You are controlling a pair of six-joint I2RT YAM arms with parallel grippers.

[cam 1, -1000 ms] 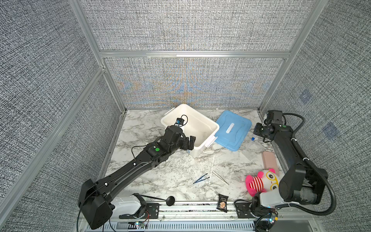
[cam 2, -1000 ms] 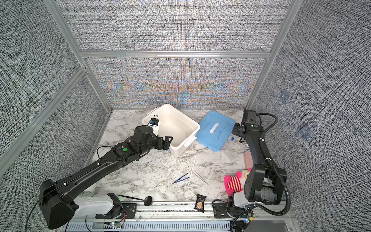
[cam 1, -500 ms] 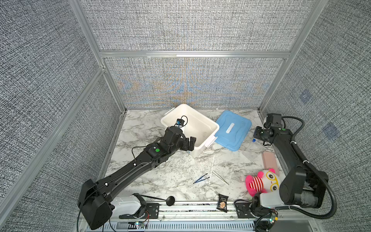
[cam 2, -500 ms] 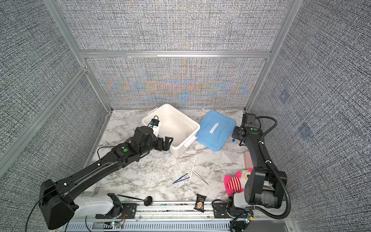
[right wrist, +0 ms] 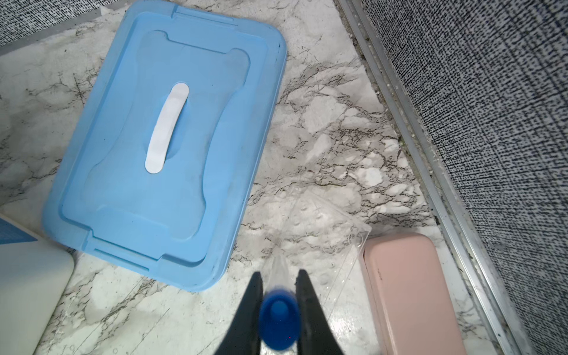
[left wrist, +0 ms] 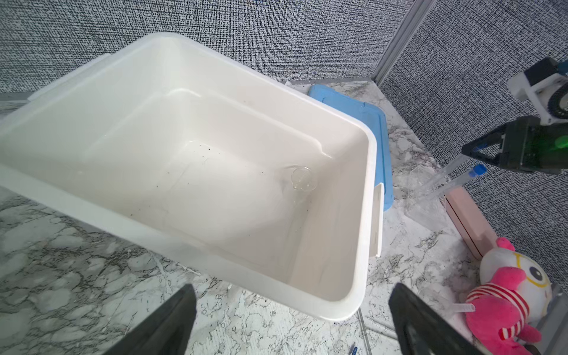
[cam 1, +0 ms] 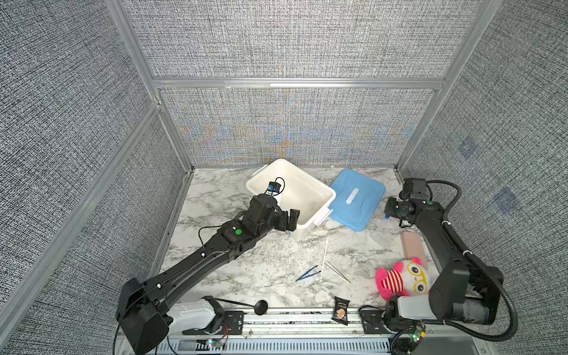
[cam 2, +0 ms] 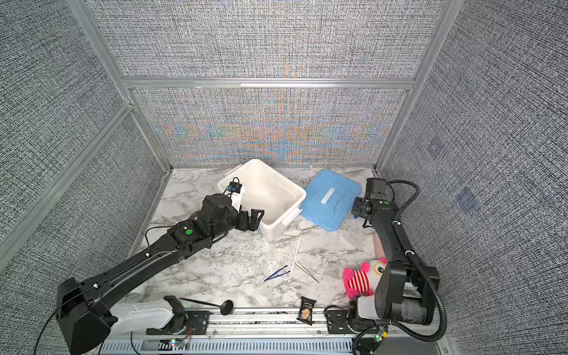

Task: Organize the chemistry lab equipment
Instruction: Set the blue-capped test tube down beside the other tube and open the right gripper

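Blue-capped tube (right wrist: 279, 316) | right claw (right wrist: 279, 273) narrow, pinching it lengthwise, barely shifted beside blue lid (right wrist: 123, 184) | left claw (left wrist: 292, 285) wide open, empty, at white box (left wrist: 368, 147) | boxing judged pending

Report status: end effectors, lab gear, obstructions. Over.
Left end effector open, by white bin. Right end effector shut on blue-capped tube. Blue tweezers, silver tweezers, stick on table. Lid off bin.

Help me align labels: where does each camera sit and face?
Both top views: high in front, facing down at marble table; left arm, right arm.
Left wrist: on left arm, facing white bin; open left gripper.
Right wrist: on right arm, facing blue lid; right gripper holding blue-capped tube.
Wrist views share: blue lid, pink case.
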